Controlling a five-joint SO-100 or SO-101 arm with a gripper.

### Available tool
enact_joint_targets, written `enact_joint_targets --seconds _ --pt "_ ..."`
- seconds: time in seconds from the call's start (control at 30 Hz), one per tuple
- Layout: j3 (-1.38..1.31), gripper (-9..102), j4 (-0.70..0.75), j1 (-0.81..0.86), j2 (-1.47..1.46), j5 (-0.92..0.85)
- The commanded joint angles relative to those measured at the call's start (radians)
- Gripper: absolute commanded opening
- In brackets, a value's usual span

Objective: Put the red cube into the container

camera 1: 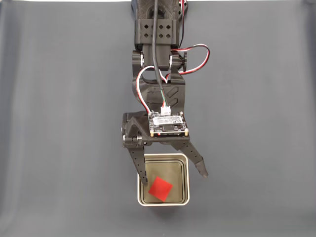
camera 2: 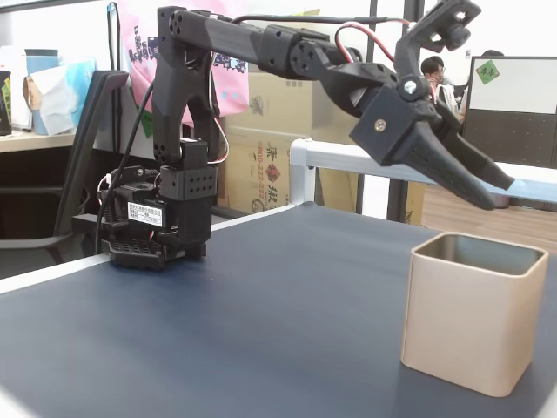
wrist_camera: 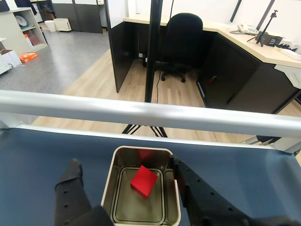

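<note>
**A:** Where is the red cube (camera 1: 160, 189) relative to the claw?

**B:** It lies on the floor of the container (camera 1: 186, 183), directly below the gripper (camera 1: 173, 178). In the fixed view from above, the cube sits turned like a diamond, near the middle of the tin and a little toward the table's near edge. The wrist view shows the same: the cube (wrist_camera: 143, 181) rests flat inside the container (wrist_camera: 109, 188), apart from all four walls.

**A:** And the claw itself?

**B:** Its jaws are spread wide and hold nothing. From above, one finger reaches over the tin's left rim and the other ends just outside its right rim. From the side, the gripper (camera 2: 487, 187) hangs above the container (camera 2: 470, 326), clear of its top edge.

**A:** So which relation matters for the next move?

**B:** Height. I judge the task essentially done, since the cube is in the tin and free of the fingers. What remains is likely a retreat, and the fingers straddle the rim, so lifting straight up and back toward the arm's base (camera 2: 161, 222) at the far end of the dark table (camera 2: 261, 322) looks safest. A sideways swing could nudge the tin.
</note>
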Motion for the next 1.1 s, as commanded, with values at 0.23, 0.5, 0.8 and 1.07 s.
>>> enact_joint_targets --seconds 0.23,0.5,0.8,1.07 --pt "0.098 0 -0.018 0.008 0.173 0.014" --pt "0.526 0 -0.011 -0.015 0.575 0.025" --pt "1.048 0 0.069 -0.025 1.108 0.026" --pt "1.322 0 0.279 -0.012 1.479 0.04"
